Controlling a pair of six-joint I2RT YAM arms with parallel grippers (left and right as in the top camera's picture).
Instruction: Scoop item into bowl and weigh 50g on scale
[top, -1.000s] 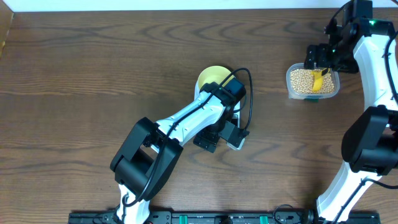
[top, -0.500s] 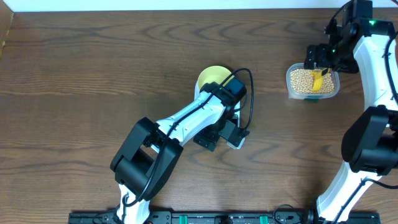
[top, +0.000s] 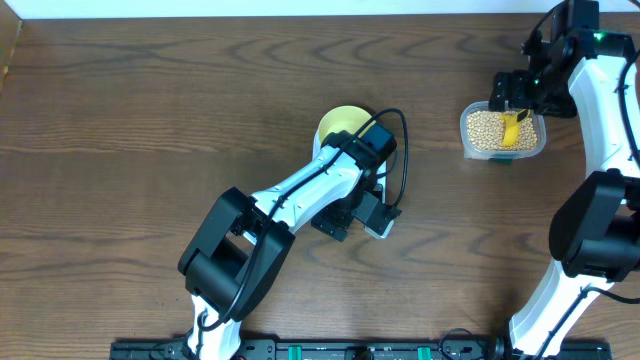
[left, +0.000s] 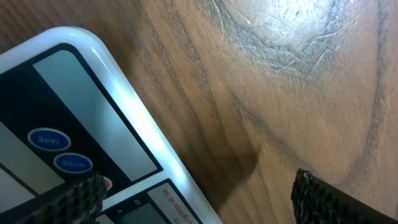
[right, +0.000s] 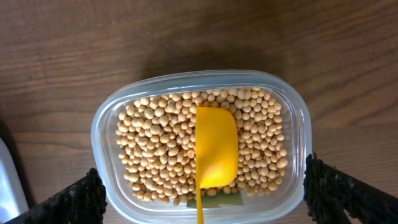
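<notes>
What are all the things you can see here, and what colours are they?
table: one, brown wood, under everything
bowl: one, pale yellow, middle of the table, partly hidden by the left arm
scale: one, white with a grey display and blue buttons, below the left gripper
tub: one, clear plastic, far right of the table
beans: many, tan, inside the tub
scoop: one, yellow, lying on the beans in the tub
left gripper: one, black fingers, open over the scale's edge
right gripper: one, black fingers, open above the tub
</notes>
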